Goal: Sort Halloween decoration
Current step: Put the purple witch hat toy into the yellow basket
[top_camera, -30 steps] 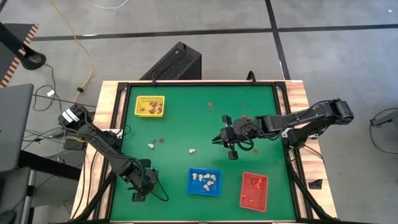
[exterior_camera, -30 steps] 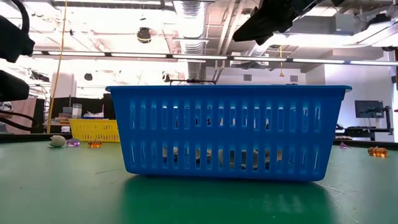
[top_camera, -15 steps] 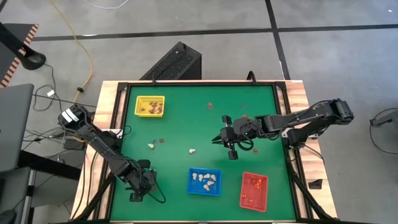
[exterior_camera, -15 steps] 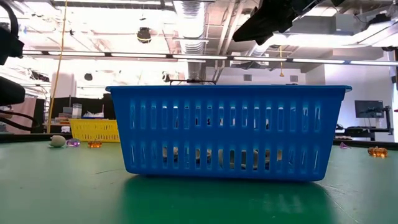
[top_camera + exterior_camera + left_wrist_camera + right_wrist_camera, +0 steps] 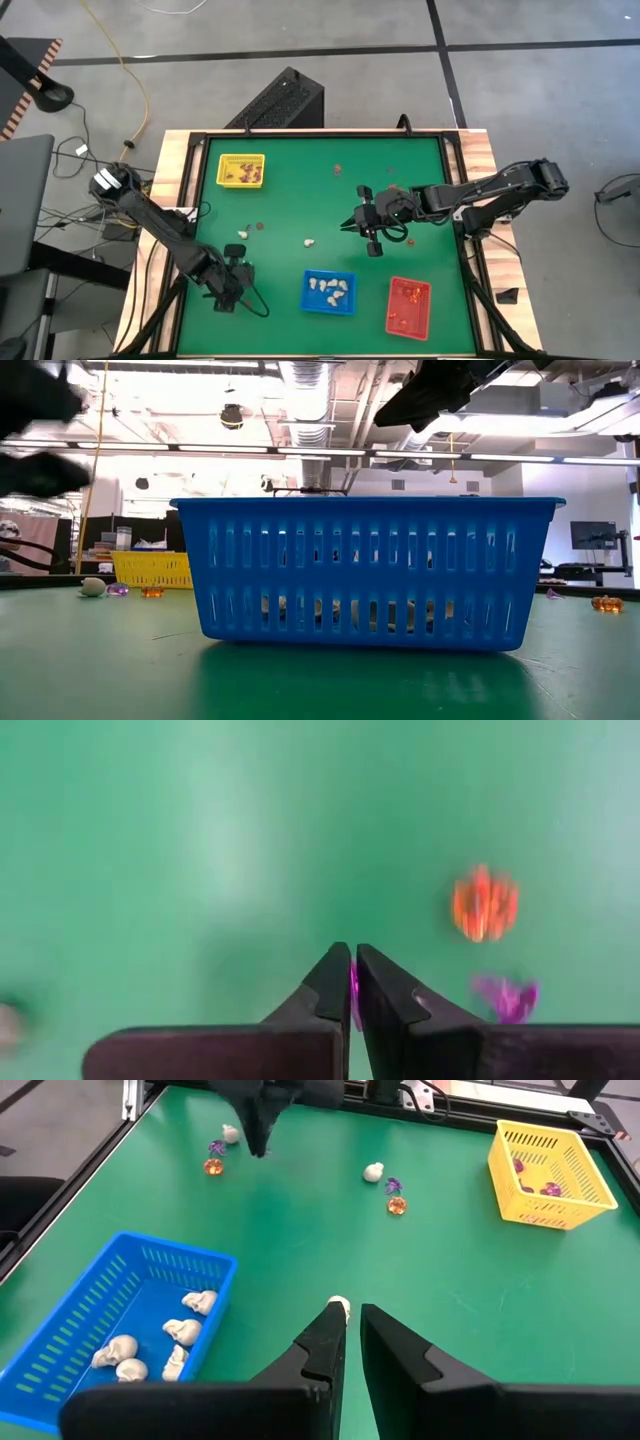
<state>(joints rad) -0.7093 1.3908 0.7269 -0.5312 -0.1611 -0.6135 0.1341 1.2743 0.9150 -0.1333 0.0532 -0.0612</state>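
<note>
My left gripper (image 5: 230, 290) hovers left of the blue tray (image 5: 329, 292), jaws pinching a purple trinket (image 5: 353, 995). My right gripper (image 5: 366, 222) hangs beyond the tray, jaws slightly spread. Cream skulls (image 5: 183, 1331) lie in the tray; other trinkets (image 5: 247, 231) sit scattered on the tabletop (image 5: 300, 190).

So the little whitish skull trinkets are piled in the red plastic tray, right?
Not quite. The whitish skull trinkets lie in the blue plastic tray, as the right wrist view shows; in the high view the red plastic tray holds only orange-red bits.
</note>
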